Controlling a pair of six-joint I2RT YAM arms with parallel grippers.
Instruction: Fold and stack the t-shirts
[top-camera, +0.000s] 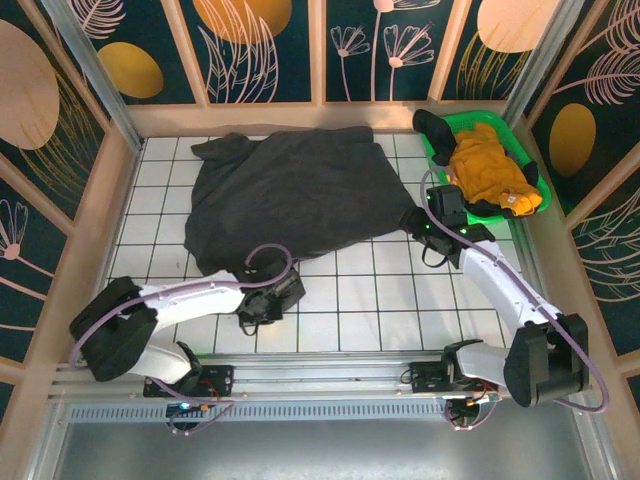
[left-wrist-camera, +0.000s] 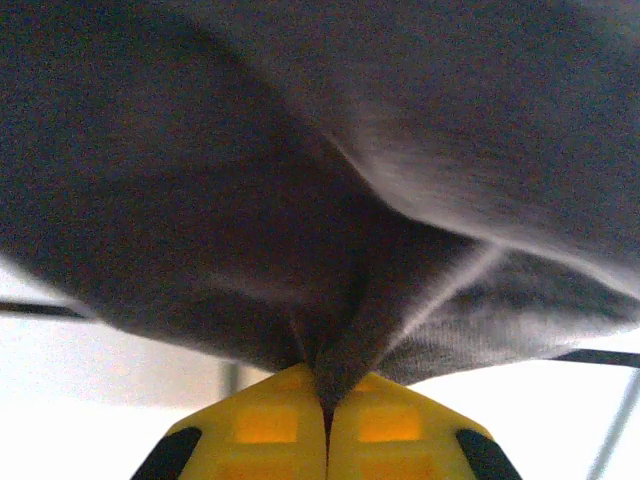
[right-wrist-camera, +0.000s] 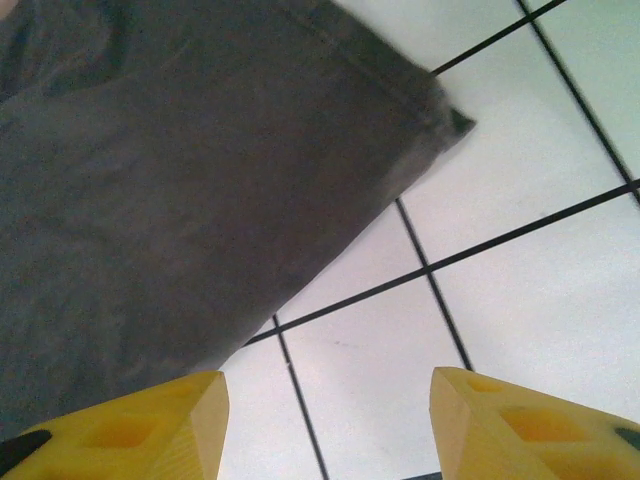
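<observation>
Where the left gripper (left-wrist-camera: 325, 400) meets the cloth, its two yellow fingers (left-wrist-camera: 265, 425) are pressed together with a fold of the charcoal grey t-shirt (left-wrist-camera: 300, 180) pinched between them. The fabric rises from that pinch and drapes across my left wrist view, lifted a little off the white table (left-wrist-camera: 110, 400) beneath it. From the top camera I place this grip at the shirt's 6 o'clock edge, slightly toward 7.

On the right gripper (right-wrist-camera: 330, 410) the jaws stand apart with nothing between them. Bare tile and black grout lines show in the gap. The shirt's hemmed corner lies flat on the table at about 1 o'clock from those fingers, with cloth reaching down to the left finger; I cannot tell if they touch. In the top view this gripper sits at the shirt's 4 o'clock corner.

Spread out but rumpled, the charcoal shirt covers the 11 to 12 o'clock part of the table. At 2 o'clock sits a green tray (top-camera: 480, 117) with the mustard yellow t-shirt (top-camera: 490, 170) bunched inside it, well apart from both grippers' jaws.
</observation>
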